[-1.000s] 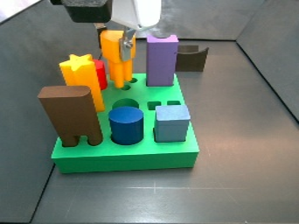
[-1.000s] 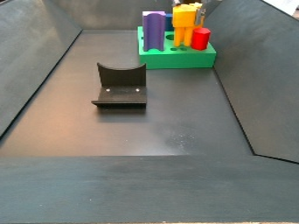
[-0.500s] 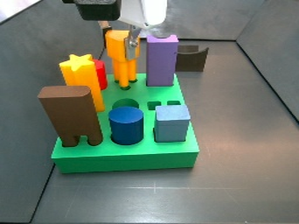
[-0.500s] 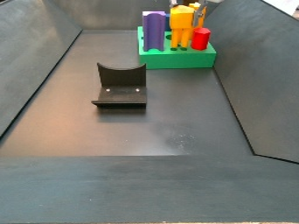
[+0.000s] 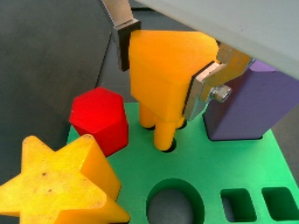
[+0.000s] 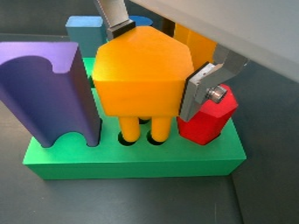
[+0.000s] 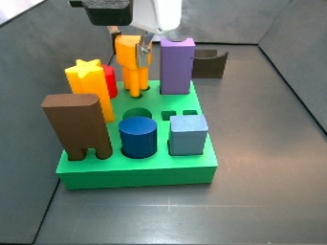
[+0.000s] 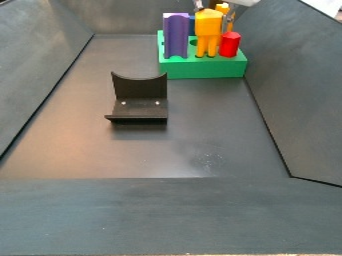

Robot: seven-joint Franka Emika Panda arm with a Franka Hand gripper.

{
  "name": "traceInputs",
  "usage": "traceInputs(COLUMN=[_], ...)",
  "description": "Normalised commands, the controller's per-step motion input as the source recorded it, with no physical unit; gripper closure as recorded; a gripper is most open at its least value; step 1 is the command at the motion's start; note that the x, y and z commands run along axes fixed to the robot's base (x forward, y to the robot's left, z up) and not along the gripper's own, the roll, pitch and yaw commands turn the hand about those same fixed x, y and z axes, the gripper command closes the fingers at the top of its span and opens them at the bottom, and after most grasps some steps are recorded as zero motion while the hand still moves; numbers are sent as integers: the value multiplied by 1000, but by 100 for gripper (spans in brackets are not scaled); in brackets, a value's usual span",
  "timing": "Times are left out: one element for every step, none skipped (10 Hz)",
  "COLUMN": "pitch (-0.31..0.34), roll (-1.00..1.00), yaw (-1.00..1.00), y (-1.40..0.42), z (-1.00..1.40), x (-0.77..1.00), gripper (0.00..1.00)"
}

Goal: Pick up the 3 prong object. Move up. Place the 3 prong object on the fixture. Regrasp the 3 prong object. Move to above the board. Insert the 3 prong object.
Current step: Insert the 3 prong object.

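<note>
The tool (image 6: pixel 158 74) is clenched on the 3 prong object (image 6: pixel 142 79), upright over the board (image 6: pixel 135 162) beside the purple block (image 6: pixel 49 92) and the red block (image 6: pixel 211 114). In both wrist views its prongs (image 5: pixel 163 131) are just above the round holes. To finish well, I'd keep it vertical, press straight down, and release only once the body seats flush.

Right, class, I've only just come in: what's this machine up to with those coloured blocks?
The arm's pincer grips the 3 prong object, an orange block, upright over the green board. In both wrist views its prongs hang just over the board's small round holes, between the purple block and the red block. It is not yet seated. The fixture stands empty on the floor.
</note>
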Motion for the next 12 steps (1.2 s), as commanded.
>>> traceInputs(pitch=[0, 0, 0, 0, -16, 0, 6, 34, 4, 14, 10, 0], roll=[104, 146, 137, 189, 283, 273, 271, 243, 109, 77, 60, 26], yaw=[0, 0, 20, 57, 111, 91, 86, 74, 43, 71, 66, 0], y=[0, 0, 0, -69, -269, -180, -49, 0, 37, 114, 134, 63], z=[-289, -223, -223, -311, -360, -294, -240, -189, -111, -74, -86, -103], x=[126, 140, 66, 6, 29, 154, 180, 134, 0, 0, 0, -111], gripper=[100, 100, 100, 100, 100, 100, 100, 100, 100, 100, 100, 100])
